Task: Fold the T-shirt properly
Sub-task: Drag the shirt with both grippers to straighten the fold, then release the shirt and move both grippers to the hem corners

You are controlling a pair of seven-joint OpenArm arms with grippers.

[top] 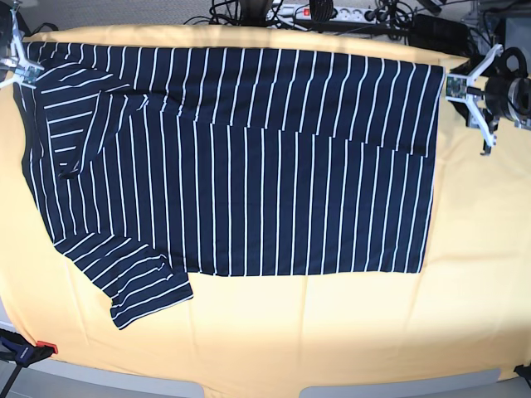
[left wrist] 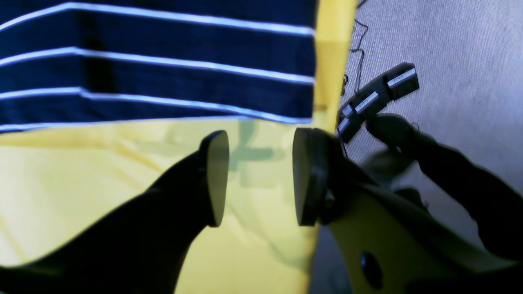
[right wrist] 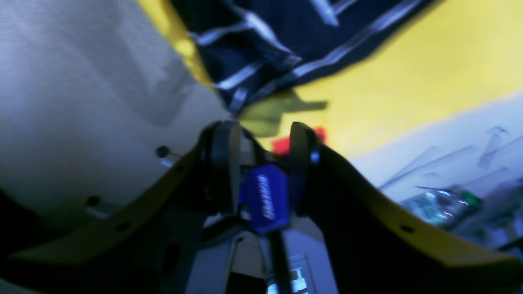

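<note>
T-shirt [top: 241,157] flat, far edge near table rim.

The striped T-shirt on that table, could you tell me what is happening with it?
A two-armed robot is folding the T-shirt, which lies flat on the yellow cloth with its far side doubled over. Both grippers are at the far corners: the left gripper and the right gripper each show open jaws with nothing between them.
</note>
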